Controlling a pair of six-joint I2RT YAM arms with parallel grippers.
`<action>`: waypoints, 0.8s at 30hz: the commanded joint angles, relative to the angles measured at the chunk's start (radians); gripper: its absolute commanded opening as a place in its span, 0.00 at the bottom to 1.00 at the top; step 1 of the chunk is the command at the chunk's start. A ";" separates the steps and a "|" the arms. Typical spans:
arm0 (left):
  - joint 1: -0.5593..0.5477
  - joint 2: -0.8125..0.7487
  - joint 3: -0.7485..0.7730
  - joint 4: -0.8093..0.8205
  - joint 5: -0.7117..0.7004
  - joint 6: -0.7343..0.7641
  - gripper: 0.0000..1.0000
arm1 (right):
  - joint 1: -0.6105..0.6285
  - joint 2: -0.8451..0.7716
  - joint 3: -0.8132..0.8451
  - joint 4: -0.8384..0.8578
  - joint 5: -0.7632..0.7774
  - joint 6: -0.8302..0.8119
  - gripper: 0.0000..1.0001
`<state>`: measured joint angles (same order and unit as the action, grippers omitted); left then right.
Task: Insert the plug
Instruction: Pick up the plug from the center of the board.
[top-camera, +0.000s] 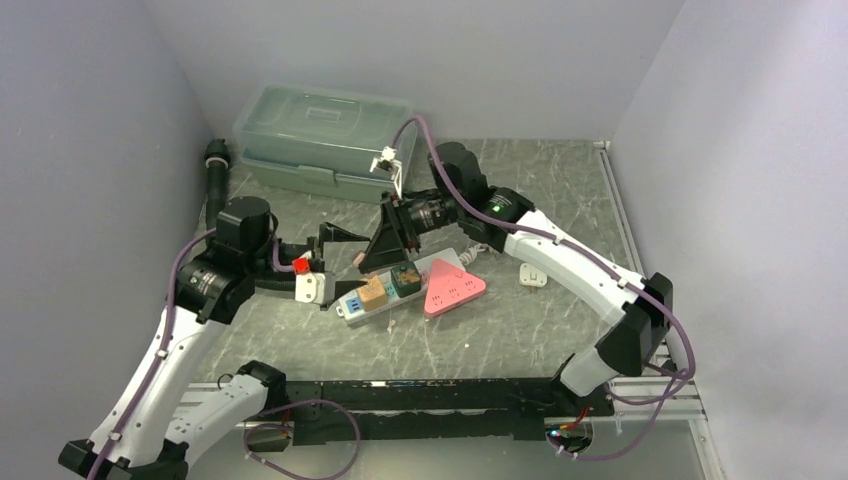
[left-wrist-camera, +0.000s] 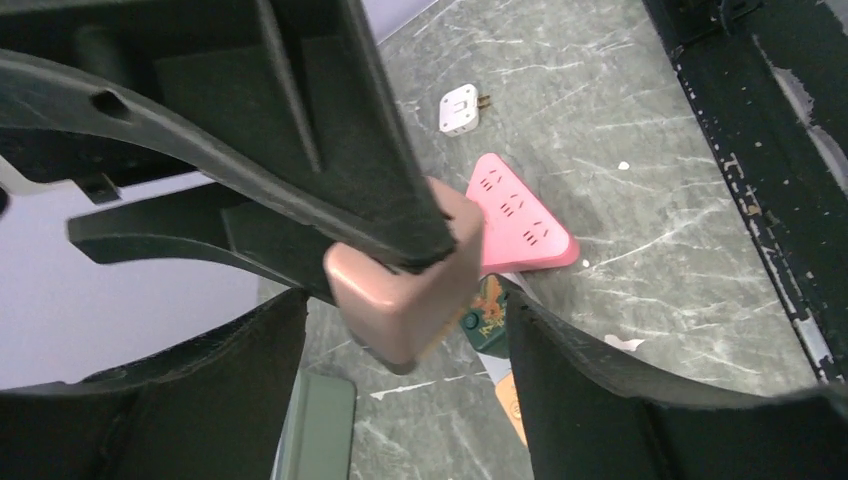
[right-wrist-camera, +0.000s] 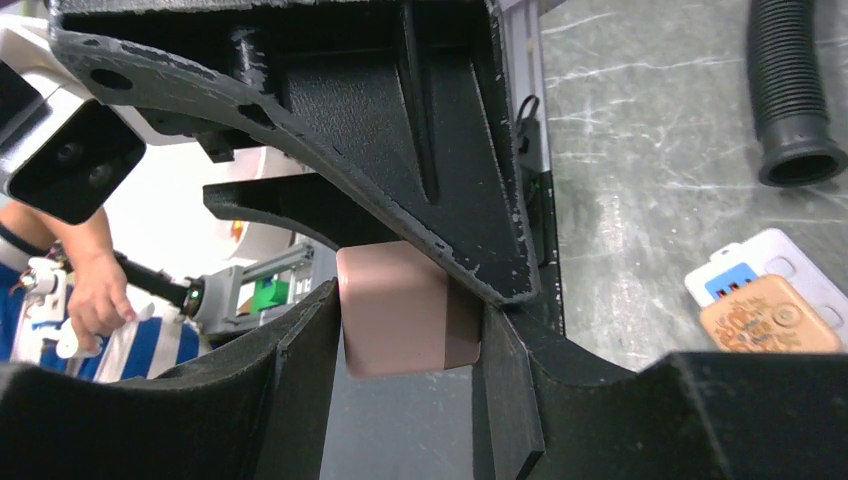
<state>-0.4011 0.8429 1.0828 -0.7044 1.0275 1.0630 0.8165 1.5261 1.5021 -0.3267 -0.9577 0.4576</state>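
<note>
No text is readable; print on the brown adapter (right-wrist-camera: 765, 315) is blurred.

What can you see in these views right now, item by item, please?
storage box: one, pale green, back left
hose: one, black, far left
power strip: one, white, centre, with a tan adapter and a green adapter
triangular power strip: one, pink, right of it
small plug: one, white, further right
plug: one, pink, between the end effectors
person: one, blue stripes, beyond the table
right end effector: one, black, shut on the plug
left end effector: one, black, open around the plug
</note>
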 joint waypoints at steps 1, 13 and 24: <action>-0.007 0.026 0.061 -0.065 0.040 0.068 0.72 | 0.031 0.052 0.099 -0.011 -0.064 -0.064 0.34; -0.010 0.003 0.041 -0.070 0.031 0.028 0.00 | 0.032 0.107 0.166 -0.066 0.046 -0.083 0.45; -0.011 0.035 0.029 -0.036 -0.068 -0.241 0.00 | 0.000 0.029 0.115 -0.142 0.329 -0.134 0.99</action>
<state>-0.4065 0.8726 1.1183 -0.8043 0.9646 0.9894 0.8352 1.6268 1.6238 -0.4717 -0.8062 0.3759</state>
